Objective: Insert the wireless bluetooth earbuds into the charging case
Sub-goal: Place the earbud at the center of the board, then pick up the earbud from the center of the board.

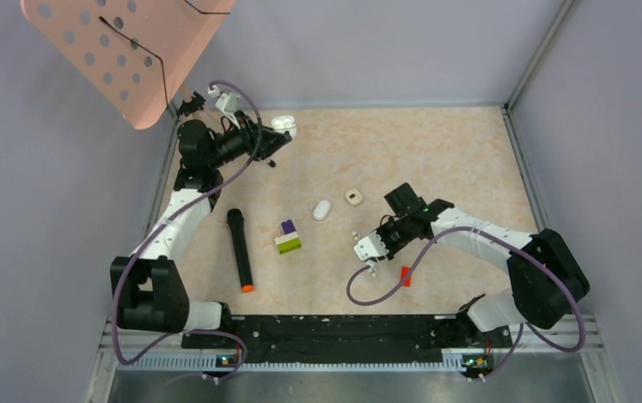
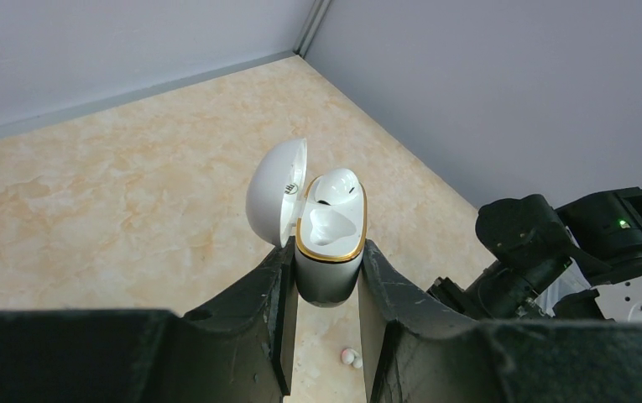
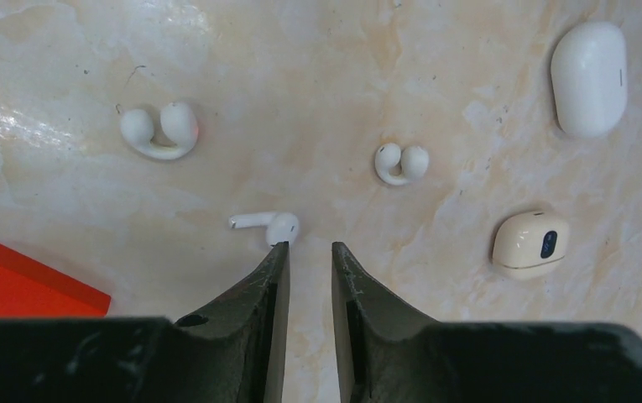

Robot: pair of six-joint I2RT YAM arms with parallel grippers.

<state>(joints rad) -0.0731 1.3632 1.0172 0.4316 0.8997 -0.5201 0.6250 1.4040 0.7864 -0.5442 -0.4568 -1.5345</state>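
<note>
Left tool is pinching the open gold-rimmed white case; right tool, slightly spread and off-centre, is probably risking knocking the stemmed white earbud aside.

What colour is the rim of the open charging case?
Gold rim, best seen in left wrist view.

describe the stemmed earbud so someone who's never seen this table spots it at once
Find the right gripper low over the marbled table. The stemmed earbud lies right at its jaws' tips. Its neighbours, the larger C-shaped earbud and smaller C-shaped earbud, are curled; it alone has a straight stem.
</note>
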